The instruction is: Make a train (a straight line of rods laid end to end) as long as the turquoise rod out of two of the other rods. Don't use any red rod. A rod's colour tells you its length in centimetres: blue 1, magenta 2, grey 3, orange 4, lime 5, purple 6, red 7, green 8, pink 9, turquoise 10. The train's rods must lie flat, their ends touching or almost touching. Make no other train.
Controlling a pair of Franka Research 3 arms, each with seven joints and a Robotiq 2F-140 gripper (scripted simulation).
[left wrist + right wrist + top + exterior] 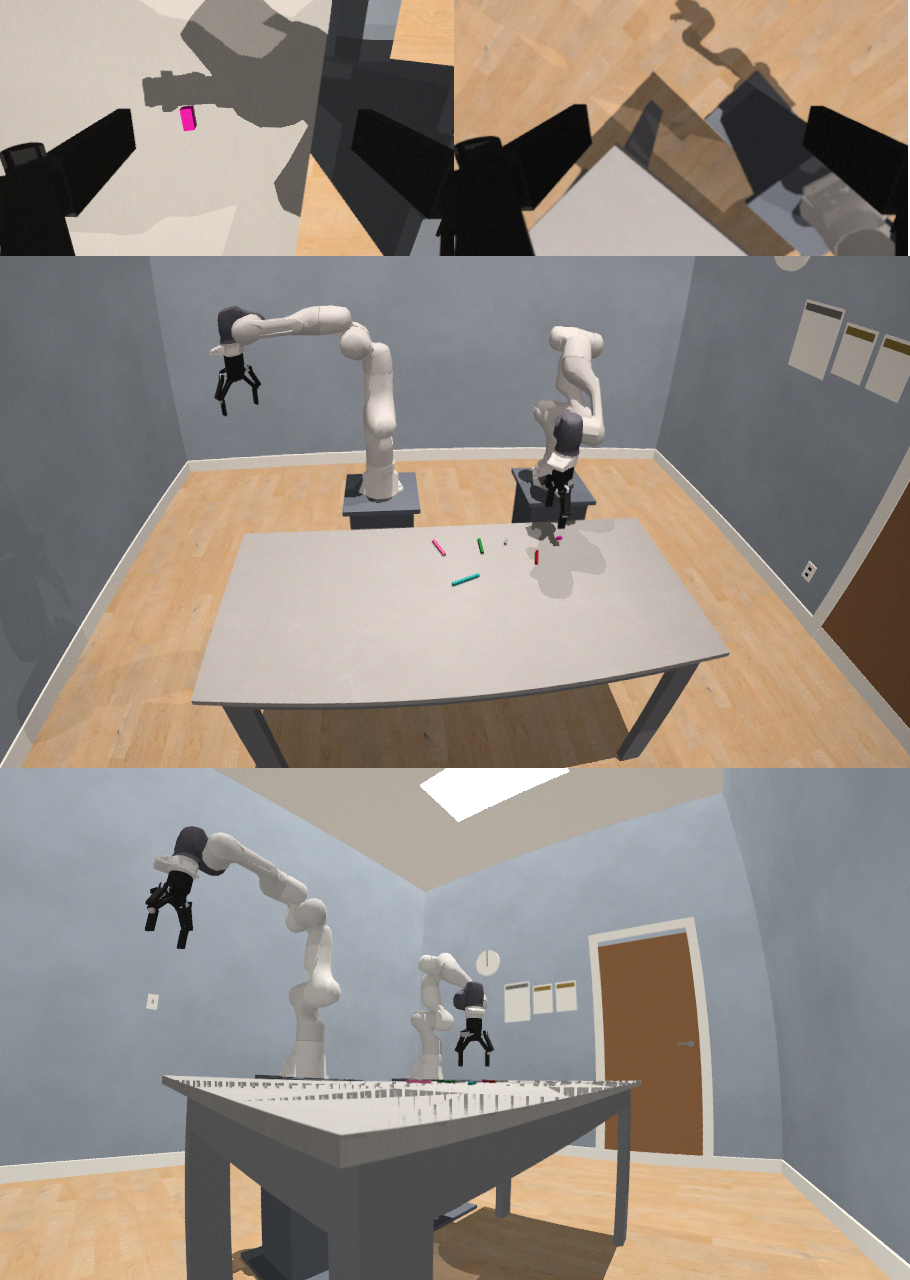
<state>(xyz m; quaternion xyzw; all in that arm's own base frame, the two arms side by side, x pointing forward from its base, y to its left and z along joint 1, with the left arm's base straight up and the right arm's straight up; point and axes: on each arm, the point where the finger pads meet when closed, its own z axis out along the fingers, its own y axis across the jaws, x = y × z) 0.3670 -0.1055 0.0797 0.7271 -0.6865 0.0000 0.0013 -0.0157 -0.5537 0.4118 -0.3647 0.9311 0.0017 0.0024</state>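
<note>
Grey tabletop (381,638) (305,1115) amid blue-grey walls (420,383) (76,1054) and wooden floor (127,612) (95,1207) (left gripper (557,520) (474,1064) (243,130) wide, right gripper (240,408) (166,938) (697,127) likewise).
</note>
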